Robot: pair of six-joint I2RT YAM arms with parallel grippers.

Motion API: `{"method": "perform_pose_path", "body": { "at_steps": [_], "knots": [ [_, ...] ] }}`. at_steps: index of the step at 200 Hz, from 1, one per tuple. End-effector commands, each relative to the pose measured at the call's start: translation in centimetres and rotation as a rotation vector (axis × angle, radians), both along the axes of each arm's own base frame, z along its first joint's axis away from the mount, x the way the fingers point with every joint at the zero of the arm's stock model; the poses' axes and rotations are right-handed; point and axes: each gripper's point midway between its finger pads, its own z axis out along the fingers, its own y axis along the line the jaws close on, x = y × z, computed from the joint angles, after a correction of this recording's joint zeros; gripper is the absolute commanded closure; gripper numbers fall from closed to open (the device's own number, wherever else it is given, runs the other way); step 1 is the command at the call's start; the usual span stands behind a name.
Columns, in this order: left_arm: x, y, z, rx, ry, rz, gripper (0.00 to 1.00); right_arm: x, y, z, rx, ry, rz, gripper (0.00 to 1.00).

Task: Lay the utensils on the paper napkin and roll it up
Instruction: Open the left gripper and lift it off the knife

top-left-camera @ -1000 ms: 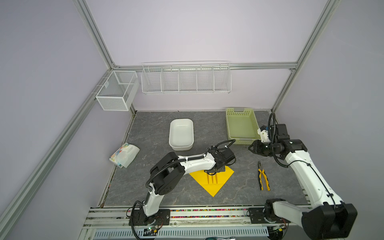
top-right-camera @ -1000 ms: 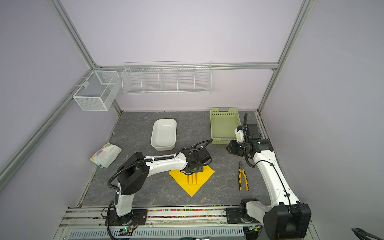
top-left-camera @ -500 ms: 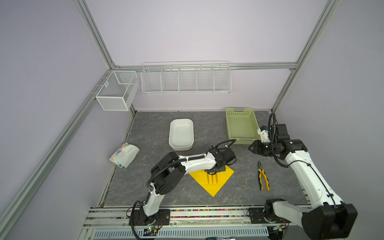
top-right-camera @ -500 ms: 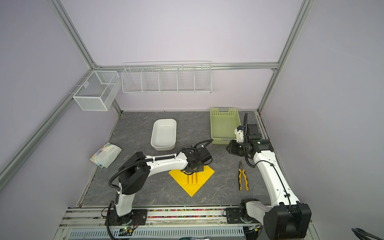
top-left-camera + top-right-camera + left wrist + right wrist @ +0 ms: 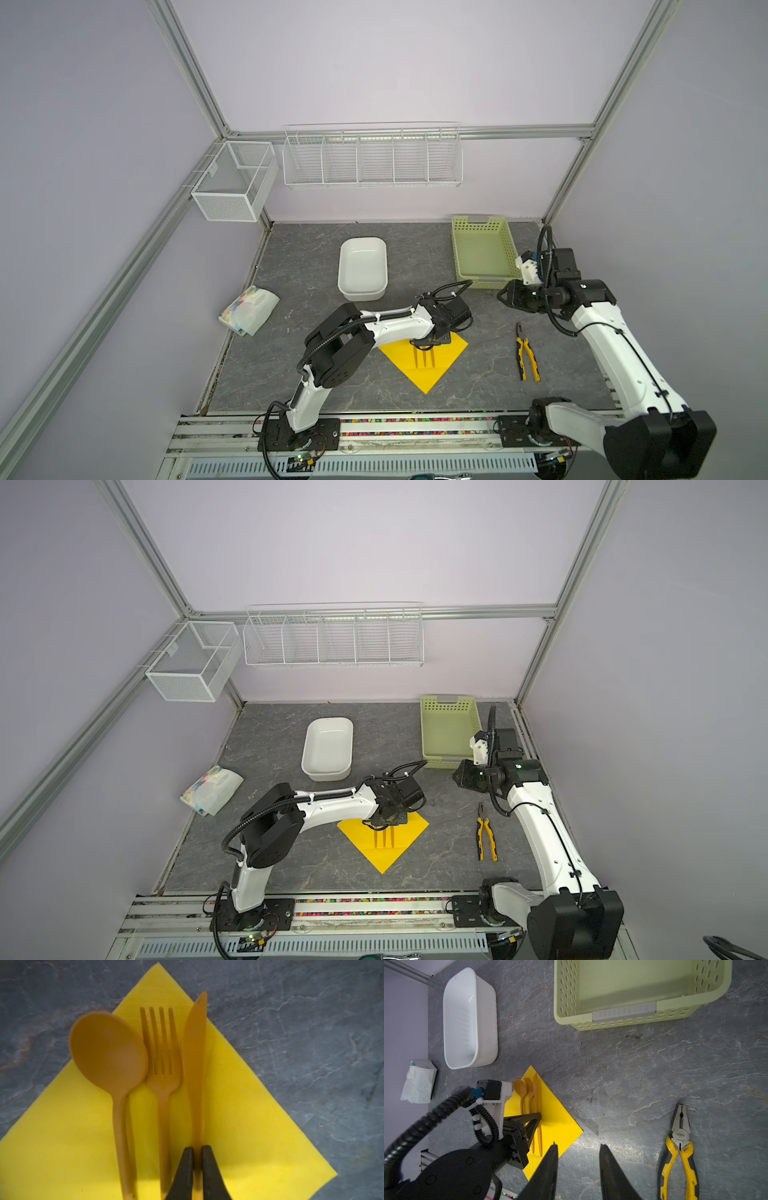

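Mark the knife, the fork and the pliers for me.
plastic knife (image 5: 194, 1047): left wrist view, middle of the blade.
plastic fork (image 5: 163, 1084): left wrist view, base of the tines.
pliers (image 5: 680, 1136): right wrist view, pivot joint.

Three utensils (image 5: 164, 1084); one napkin (image 5: 239, 1115), pliers (image 5: 680, 1140), tub (image 5: 488, 1022), perhaps packet (image 5: 418, 1084).

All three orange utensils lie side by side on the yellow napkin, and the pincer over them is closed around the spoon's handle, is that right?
Not quite: the left pincer grips the handle of the knife, not of the spoon, as the left wrist view shows. The spoon, fork and knife do lie side by side on the yellow napkin.
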Motion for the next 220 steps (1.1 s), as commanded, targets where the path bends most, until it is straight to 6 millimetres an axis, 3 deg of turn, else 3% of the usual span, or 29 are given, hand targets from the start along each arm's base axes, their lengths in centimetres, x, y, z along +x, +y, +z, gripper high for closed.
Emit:
{"method": "perform_pose_path", "body": {
  "at_steps": [1, 144, 220],
  "knots": [
    [0.3, -0.1, 0.2, 0.016, -0.014, 0.002, 0.89, -0.3, -0.3, 0.0, -0.021, -0.012, 0.011, 0.63],
    [0.5, 0.3, 1.5, 0.018, -0.038, -0.001, 0.82, -0.3, -0.3, 0.0, -0.017, -0.012, 0.013, 0.63],
    [0.9, -0.3, 4.6, -0.030, -0.083, -0.019, 0.78, -0.3, -0.2, -0.2, -0.019, -0.009, 0.016, 0.63]
  ]
}}
